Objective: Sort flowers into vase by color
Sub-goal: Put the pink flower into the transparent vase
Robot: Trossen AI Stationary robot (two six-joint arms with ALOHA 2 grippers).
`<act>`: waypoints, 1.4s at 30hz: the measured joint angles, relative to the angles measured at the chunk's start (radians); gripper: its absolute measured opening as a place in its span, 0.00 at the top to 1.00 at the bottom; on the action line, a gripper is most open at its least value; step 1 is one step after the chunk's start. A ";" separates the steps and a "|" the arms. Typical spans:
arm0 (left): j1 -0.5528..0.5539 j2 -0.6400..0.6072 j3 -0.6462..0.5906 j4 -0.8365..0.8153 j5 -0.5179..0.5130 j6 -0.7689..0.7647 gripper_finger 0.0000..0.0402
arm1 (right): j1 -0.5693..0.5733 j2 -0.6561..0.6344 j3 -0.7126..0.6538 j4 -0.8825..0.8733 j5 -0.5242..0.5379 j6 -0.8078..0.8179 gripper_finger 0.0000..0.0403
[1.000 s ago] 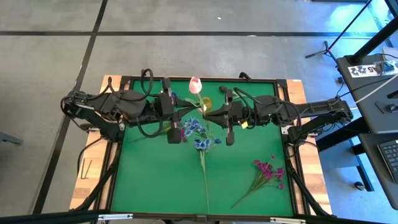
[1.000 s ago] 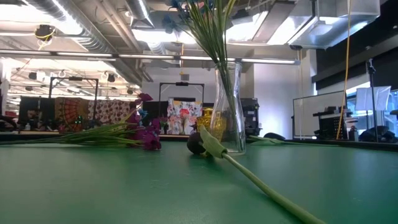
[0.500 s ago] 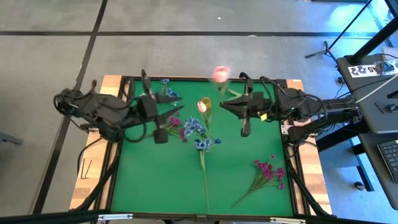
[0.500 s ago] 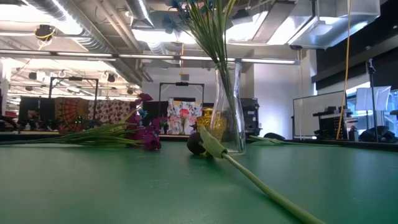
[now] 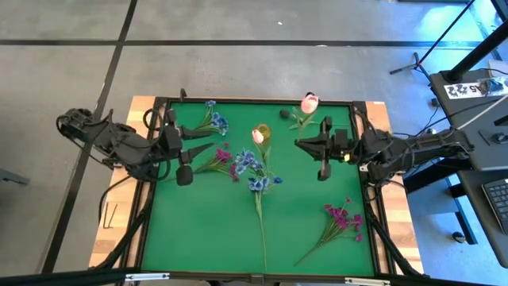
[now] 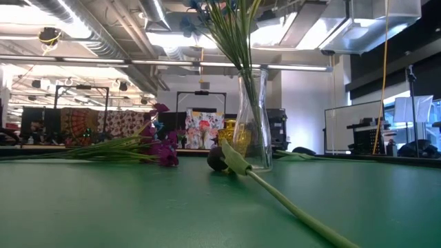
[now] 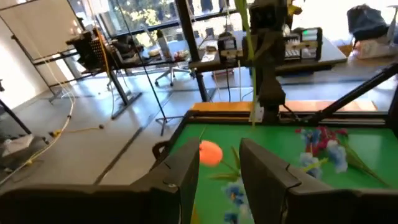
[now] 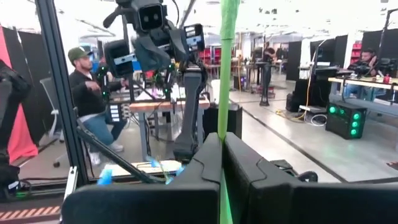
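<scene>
The right hand [image 5: 300, 144] is clamped on the green stem of a pink tulip bud [image 5: 309, 102] above the bench [image 5: 198, 230]. The left hand [image 5: 208, 146] hovers with fingers apart beside the glass vase [image 6: 251, 117].

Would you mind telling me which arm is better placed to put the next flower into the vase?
The right: its gripper grips the pink tulip's green stem beside the clear glass vase. The left gripper holds nothing.
</scene>
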 joint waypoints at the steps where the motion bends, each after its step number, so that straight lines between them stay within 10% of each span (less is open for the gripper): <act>1: 0.000 -0.025 -0.046 0.041 0.003 0.001 0.72 | 0.000 -0.006 -0.041 0.037 -0.002 0.003 0.99; 22: 0.079 -0.286 -0.743 0.577 0.067 -0.040 0.72 | 0.000 0.302 -0.261 0.590 -0.071 0.028 0.99; 42: 0.086 -0.320 -0.856 0.629 0.029 -0.124 0.72 | 0.000 0.418 -0.261 0.515 -0.095 0.156 0.93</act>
